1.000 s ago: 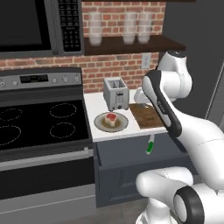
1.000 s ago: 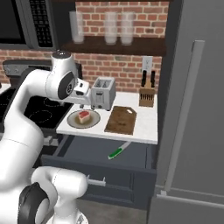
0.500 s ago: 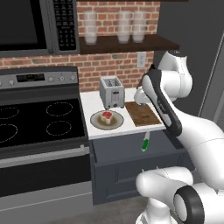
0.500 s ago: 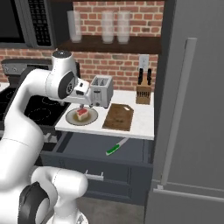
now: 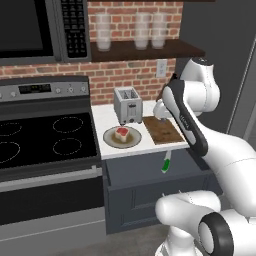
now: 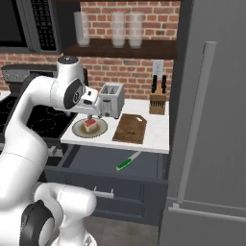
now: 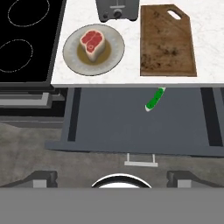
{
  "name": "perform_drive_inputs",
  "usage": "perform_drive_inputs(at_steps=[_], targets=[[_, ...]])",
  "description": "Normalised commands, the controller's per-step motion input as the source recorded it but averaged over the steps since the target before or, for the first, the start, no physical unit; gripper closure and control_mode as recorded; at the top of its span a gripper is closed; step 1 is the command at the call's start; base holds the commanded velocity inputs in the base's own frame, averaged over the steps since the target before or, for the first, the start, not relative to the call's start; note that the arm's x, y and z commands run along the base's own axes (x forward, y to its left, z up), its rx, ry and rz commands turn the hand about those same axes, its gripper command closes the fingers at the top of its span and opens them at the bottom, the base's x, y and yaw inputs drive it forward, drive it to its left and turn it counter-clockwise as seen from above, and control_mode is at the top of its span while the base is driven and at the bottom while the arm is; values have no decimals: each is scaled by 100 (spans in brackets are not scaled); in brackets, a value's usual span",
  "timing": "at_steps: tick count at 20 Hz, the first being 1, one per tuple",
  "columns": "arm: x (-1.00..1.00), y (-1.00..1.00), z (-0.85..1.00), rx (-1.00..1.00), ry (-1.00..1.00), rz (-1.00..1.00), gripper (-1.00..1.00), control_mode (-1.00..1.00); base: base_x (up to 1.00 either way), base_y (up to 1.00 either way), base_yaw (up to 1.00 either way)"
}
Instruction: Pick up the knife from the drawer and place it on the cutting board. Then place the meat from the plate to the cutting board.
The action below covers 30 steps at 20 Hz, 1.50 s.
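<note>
Change: the base cameras have shifted, so the whole kitchen sits differently than a second ago; the knife, meat and board lie as before relative to one another.
Gripper: the gripper (image 7: pixel 112 177) has its fingers spread wide, one dark fingertip (image 7: pixel 43 177) far to each side in the hand view; nothing between them, nothing touched. It hangs high in front of the counter, looking down on the open drawer.
Knife: the knife (image 7: pixel 155 99) lies in the drawer (image 7: pixel 131 127), near its back edge, just below the counter's lip and in front of the cutting board (image 7: pixel 166 40).
Knife axis: on a slant; in the hand view the green handle points toward the drawer front and the other end runs under the counter edge.
Meat: the meat (image 7: pixel 92 43) sits on the plate (image 7: pixel 72 54), beside the cutting board, in front of the toaster (image 7: pixel 117 9).
Board: bare.
</note>
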Motion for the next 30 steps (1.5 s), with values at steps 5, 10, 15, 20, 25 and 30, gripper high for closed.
perform_drive_inputs(at_steps=[5, 10, 15, 20, 25, 30], targets=[[0, 0, 0, 0, 0, 0, -100, 100, -2, 0, 0], [0, 0, 0, 0, 0, 0, -100, 100, -22, -34, 0], [0, 0, 0, 0, 0, 0, -100, 100, 0, -4, 0], [1, 0, -18, 0, 1, 0, -100, -100, 0, 0, 0], [34, 0, -100, 0, 36, 0, -100, -100, 0, 0, 0], [18, -4, -100, 0, 38, -3, -100, -100, 0, 0, 0]])
